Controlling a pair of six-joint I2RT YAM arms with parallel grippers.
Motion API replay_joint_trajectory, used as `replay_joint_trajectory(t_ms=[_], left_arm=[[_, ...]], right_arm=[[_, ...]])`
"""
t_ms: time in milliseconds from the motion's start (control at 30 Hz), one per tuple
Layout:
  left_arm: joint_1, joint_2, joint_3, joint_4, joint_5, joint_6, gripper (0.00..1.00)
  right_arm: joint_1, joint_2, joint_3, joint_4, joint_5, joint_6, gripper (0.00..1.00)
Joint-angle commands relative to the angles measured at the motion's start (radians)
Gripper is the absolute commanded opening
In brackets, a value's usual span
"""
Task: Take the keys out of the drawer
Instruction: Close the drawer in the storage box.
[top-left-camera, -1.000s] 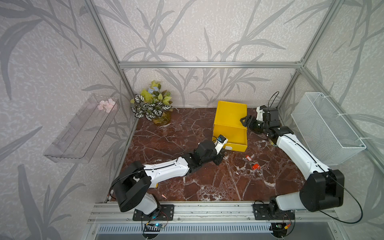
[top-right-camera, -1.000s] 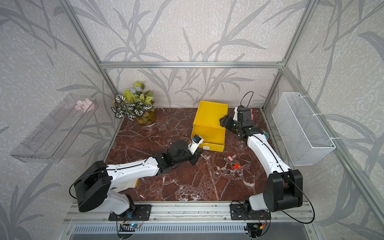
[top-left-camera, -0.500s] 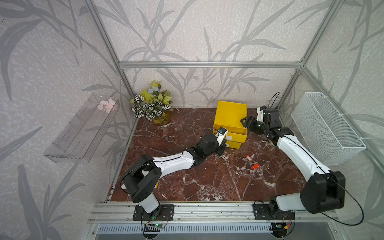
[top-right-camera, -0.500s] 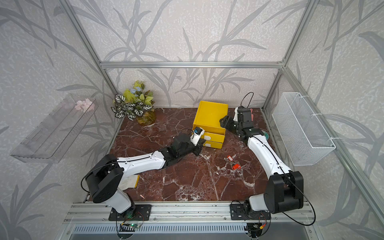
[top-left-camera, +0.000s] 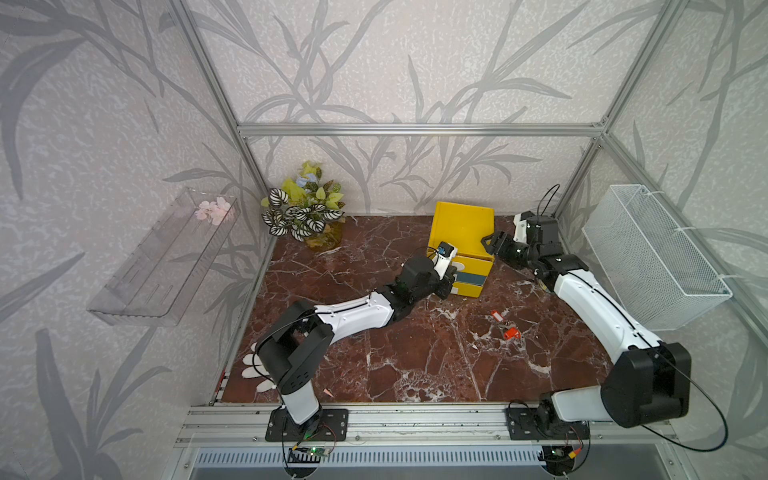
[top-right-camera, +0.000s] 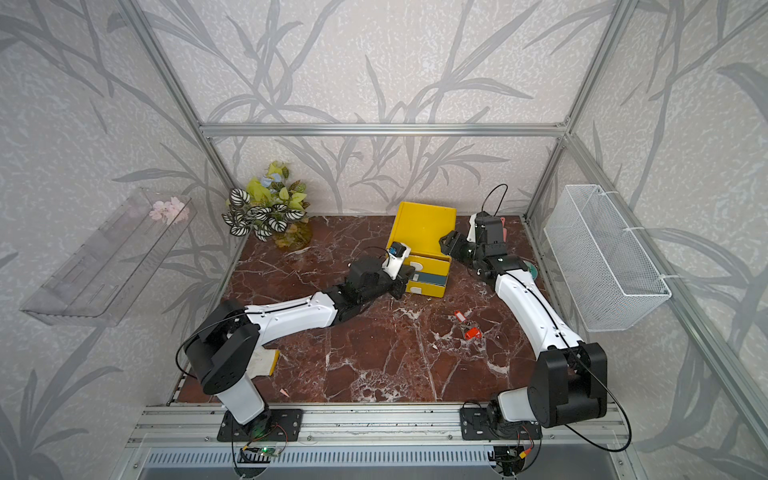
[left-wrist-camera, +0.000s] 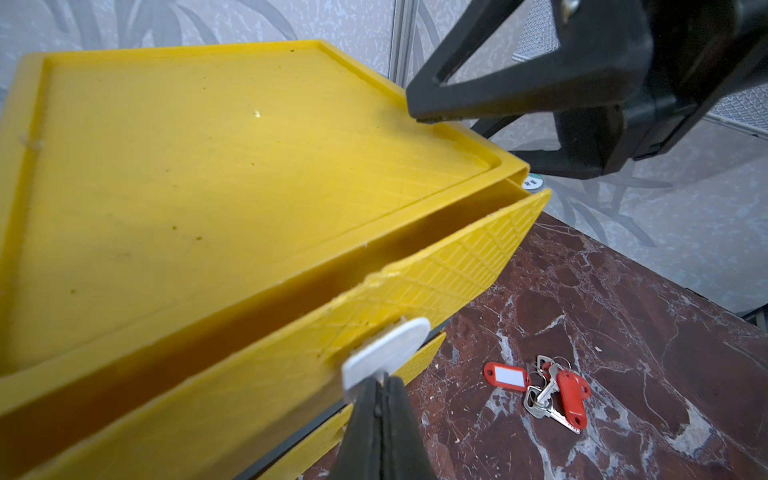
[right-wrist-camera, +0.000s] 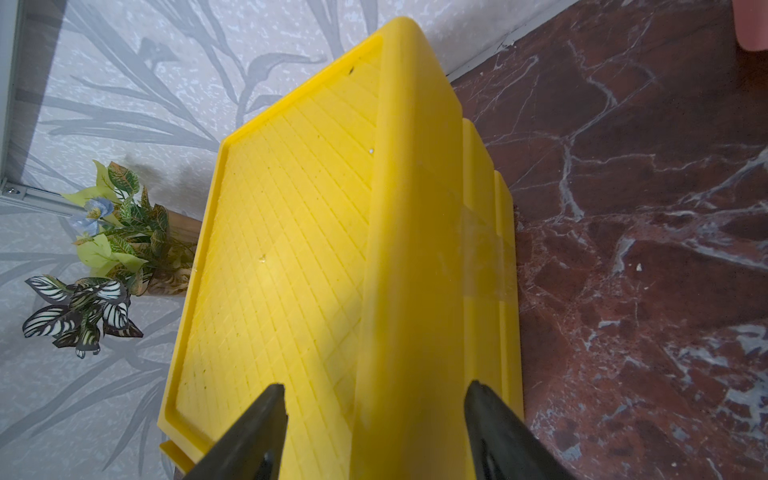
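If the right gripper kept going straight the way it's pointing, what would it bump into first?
The yellow drawer box. The right gripper has its open jaws astride the box's top side edge, so it would probably hit that edge almost at once, though depth is hard to judge.

A leafy artificial plant in a brownish pot (top-left-camera: 309, 216) is standing well apart from the left gripper's fingers (left-wrist-camera: 363, 432). A white wire-mesh basket (top-left-camera: 652, 257) is hanging near the right gripper's fingers (right-wrist-camera: 249, 436).

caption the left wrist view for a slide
Closed left gripper at white handle of yellow drawer; red-tagged keys on marble table.
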Motion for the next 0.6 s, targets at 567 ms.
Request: replay_joint_trajectory(t_ms=[567], left_arm=[[0.050, 0.014, 0.019, 0.117, 0.044, -0.109, 0.10]], right_arm=[[0.083, 0.025, 0.026, 0.031, 0.000, 0.022, 0.71]])
